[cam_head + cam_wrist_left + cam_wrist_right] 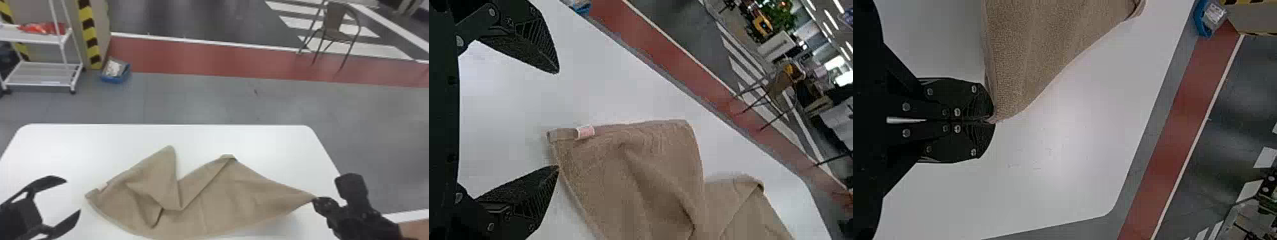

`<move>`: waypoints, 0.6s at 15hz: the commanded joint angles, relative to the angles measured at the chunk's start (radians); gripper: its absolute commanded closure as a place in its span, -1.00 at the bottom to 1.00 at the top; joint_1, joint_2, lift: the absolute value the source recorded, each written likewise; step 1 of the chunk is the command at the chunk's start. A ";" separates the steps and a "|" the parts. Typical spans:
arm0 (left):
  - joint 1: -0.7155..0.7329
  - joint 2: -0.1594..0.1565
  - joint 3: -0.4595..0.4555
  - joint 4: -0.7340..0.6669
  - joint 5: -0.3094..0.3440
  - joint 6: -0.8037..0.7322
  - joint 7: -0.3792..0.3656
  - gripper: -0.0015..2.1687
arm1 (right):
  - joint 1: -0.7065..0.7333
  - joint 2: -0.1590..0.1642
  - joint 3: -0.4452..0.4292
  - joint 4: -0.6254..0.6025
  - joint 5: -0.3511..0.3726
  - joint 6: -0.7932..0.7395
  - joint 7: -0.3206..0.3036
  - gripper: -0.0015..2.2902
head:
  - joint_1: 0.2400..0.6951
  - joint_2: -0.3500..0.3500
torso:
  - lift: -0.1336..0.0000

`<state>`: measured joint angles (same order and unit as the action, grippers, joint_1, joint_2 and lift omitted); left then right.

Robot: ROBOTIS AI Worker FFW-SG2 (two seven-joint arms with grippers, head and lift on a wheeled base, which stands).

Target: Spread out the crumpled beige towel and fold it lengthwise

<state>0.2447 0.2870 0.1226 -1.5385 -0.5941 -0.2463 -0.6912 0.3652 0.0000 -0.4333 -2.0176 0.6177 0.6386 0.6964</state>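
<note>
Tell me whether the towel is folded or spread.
Only partly spread: the towel is rumpled with deep folds, one corner pinched in the right tool.

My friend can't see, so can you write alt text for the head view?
A rumpled beige towel lies across a white table, one corner pinched in the robot's right gripper. The left gripper is open beside the towel's other end. Beyond stand a white cart and a chair.

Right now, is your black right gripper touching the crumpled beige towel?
Touching. The right wrist view shows the black right gripper with its flat fingers shut on a corner of the crumpled beige towel.
</note>
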 commanded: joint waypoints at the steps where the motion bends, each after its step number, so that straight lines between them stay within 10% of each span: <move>1: -0.012 0.004 -0.034 0.032 -0.102 -0.043 0.033 -0.76 | 0.001 0.001 -0.001 0.000 -0.003 0.005 0.000 0.78 | 1.00 -0.71 | 1.00; 9: -0.163 0.055 -0.215 0.212 -0.467 -0.064 0.208 -0.75 | 0.018 0.001 -0.041 -0.009 -0.009 0.014 0.002 0.77 | 1.00 -0.87 | 1.00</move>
<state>0.1068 0.3215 -0.0622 -1.3742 -1.0117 -0.3130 -0.5063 0.3796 0.0000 -0.4618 -2.0220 0.6126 0.6538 0.6973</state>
